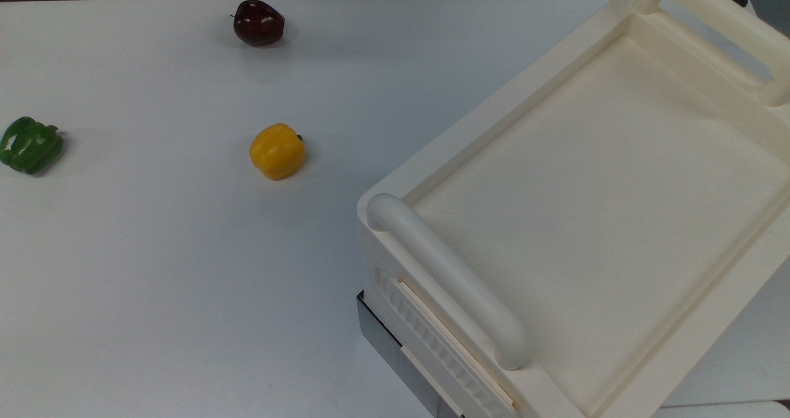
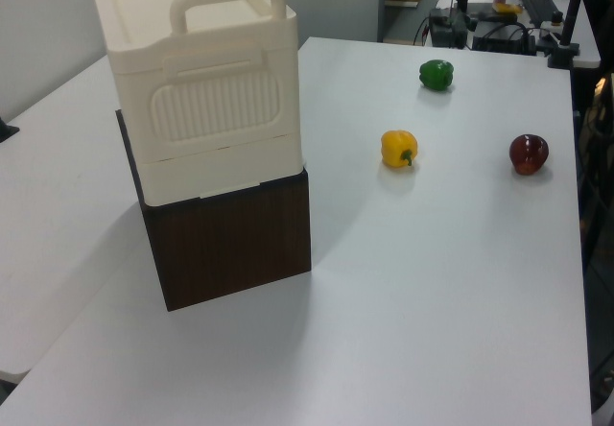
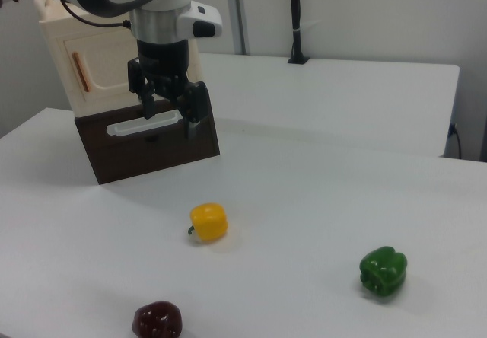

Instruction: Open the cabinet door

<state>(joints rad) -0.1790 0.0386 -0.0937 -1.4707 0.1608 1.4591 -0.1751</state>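
Observation:
The cabinet point(image 3: 55, 37) is a large cream box standing on a dark brown base point(image 3: 156, 154) at the right view's upper left. Its cabinet door point(image 3: 106, 62) is a flat cream panel with a slim copper bar handle point(image 3: 79, 72) and lies flush with the front. My gripper point(image 3: 169, 119) hangs open in front of the base, just right of and below the door, with nothing between its fingers. A white bar handle point(image 3: 141, 127) on the base shows behind the fingers. The top view gives the cabinet's recessed top point(image 1: 494, 100) and the left view its ribbed side point(image 2: 221, 105).
On the white table lie a yellow pepper point(image 3: 208, 222), a green pepper point(image 3: 383, 272) and a dark red apple point(image 3: 157, 320). Two thick rounded handles point(image 1: 450, 279) rise from the cabinet's top. A black post point(image 3: 296, 18) stands at the back.

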